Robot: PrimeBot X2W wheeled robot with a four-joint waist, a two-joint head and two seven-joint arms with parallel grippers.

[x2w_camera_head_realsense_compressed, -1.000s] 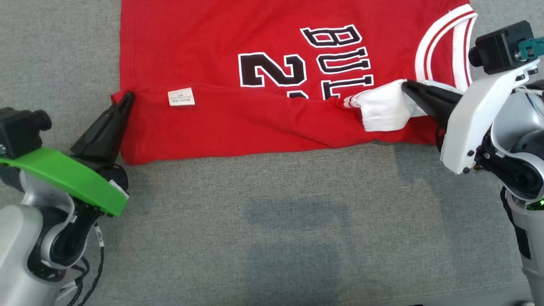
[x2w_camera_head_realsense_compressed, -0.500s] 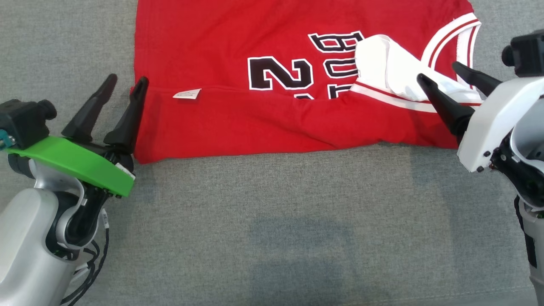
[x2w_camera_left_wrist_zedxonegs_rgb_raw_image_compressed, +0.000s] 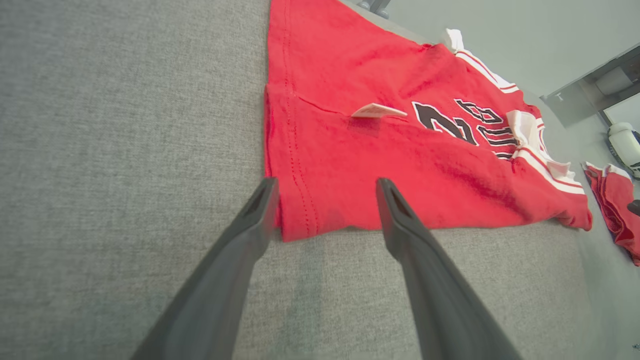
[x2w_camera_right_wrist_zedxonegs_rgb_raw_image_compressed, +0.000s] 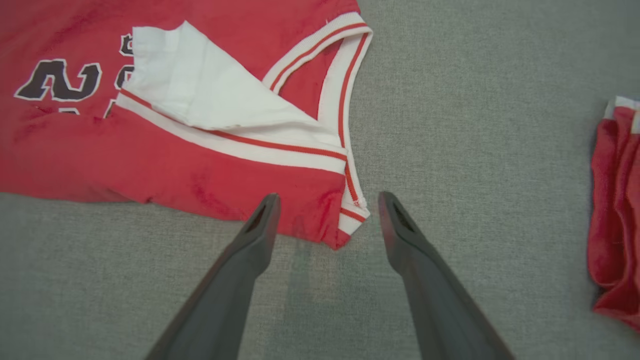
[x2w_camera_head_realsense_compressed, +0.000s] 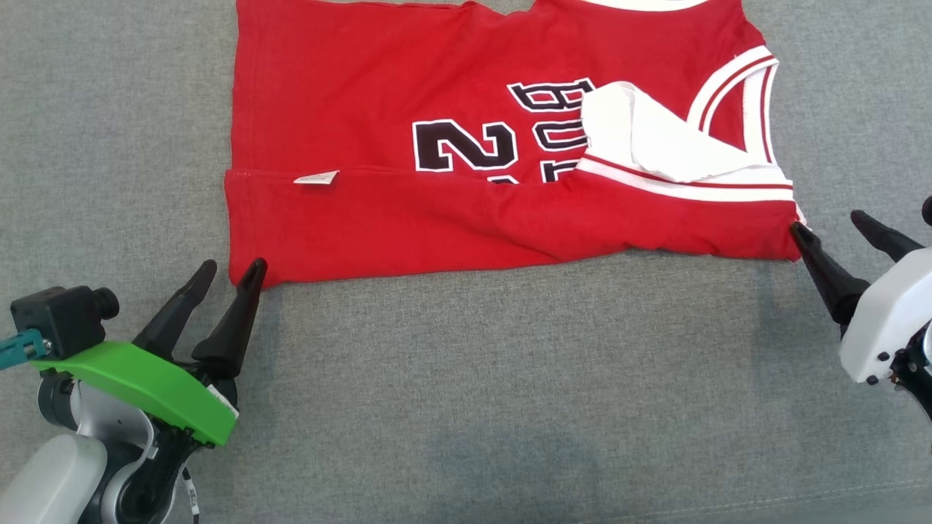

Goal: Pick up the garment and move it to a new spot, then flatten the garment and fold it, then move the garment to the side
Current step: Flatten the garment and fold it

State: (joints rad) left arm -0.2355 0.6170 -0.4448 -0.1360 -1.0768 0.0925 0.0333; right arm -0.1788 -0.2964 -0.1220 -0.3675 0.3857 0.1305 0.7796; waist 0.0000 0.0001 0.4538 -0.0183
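Observation:
The garment (x2w_camera_head_realsense_compressed: pixel 437 218) is a red jersey with black lettering and white trim, lying flat on the grey surface with its near long edge folded over onto itself. A white flap (x2w_camera_head_realsense_compressed: pixel 641 138) rests on the lettering near the collar. My left gripper (x2w_camera_head_realsense_compressed: pixel 231 268) stands open at the garment's near left corner (x2w_camera_left_wrist_zedxonegs_rgb_raw_image_compressed: pixel 300 220), holding nothing. My right gripper (x2w_camera_head_realsense_compressed: pixel 826 222) is open too, its fingers either side of the near right corner (x2w_camera_right_wrist_zedxonegs_rgb_raw_image_compressed: pixel 345 225) without closing on it. A small white tag (x2w_camera_left_wrist_zedxonegs_rgb_raw_image_compressed: pixel 377 111) sticks up from the fold line.
The grey fabric surface (x2w_camera_head_realsense_compressed: pixel 510 400) stretches bare between me and the garment. A second bunched red cloth (x2w_camera_right_wrist_zedxonegs_rgb_raw_image_compressed: pixel 617 210) lies to the right of the jersey, also seen in the left wrist view (x2w_camera_left_wrist_zedxonegs_rgb_raw_image_compressed: pixel 615 200).
Both grippers have opened and let go of the folded edge, then drawn back to the garment's near corners. The white flap has dropped onto the lettering.

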